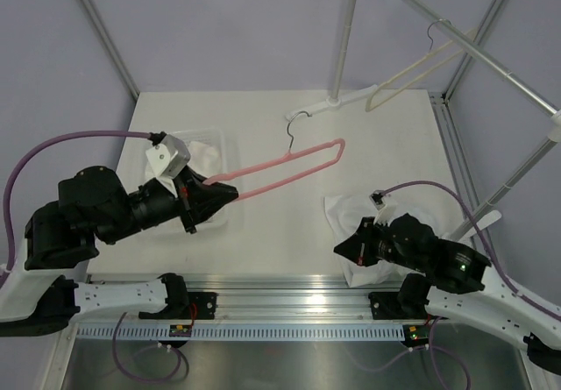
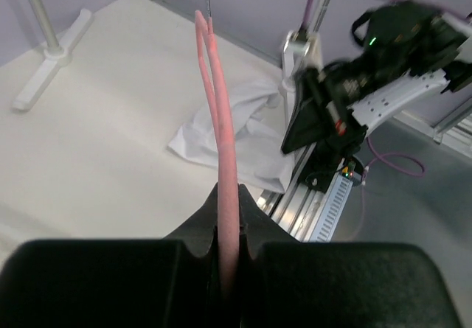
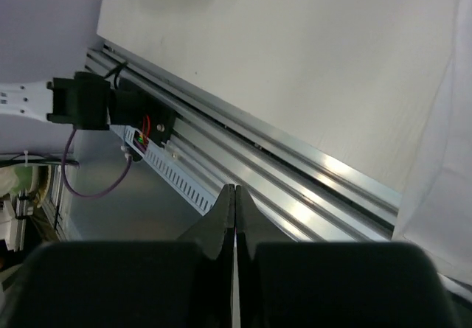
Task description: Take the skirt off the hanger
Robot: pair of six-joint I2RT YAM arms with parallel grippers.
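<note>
A pink hanger (image 1: pixel 294 166) with a metal hook reaches from my left gripper toward the table's middle. My left gripper (image 1: pixel 226 192) is shut on one end of the hanger (image 2: pixel 225 158), held above the table. The white skirt (image 1: pixel 364 223) lies crumpled on the table at the near right, off the hanger; it also shows in the left wrist view (image 2: pixel 236 133) and at the right edge of the right wrist view (image 3: pixel 442 180). My right gripper (image 1: pixel 342 248) is shut and empty (image 3: pixel 234 195), just left of the skirt over the table's front rail.
A clear plastic bin (image 1: pixel 206 158) with white cloth sits under the left gripper. A rack stand (image 1: pixel 337 101) with a cream hanger (image 1: pixel 421 70) stands at the back right. The aluminium rail (image 1: pixel 280 287) runs along the front edge.
</note>
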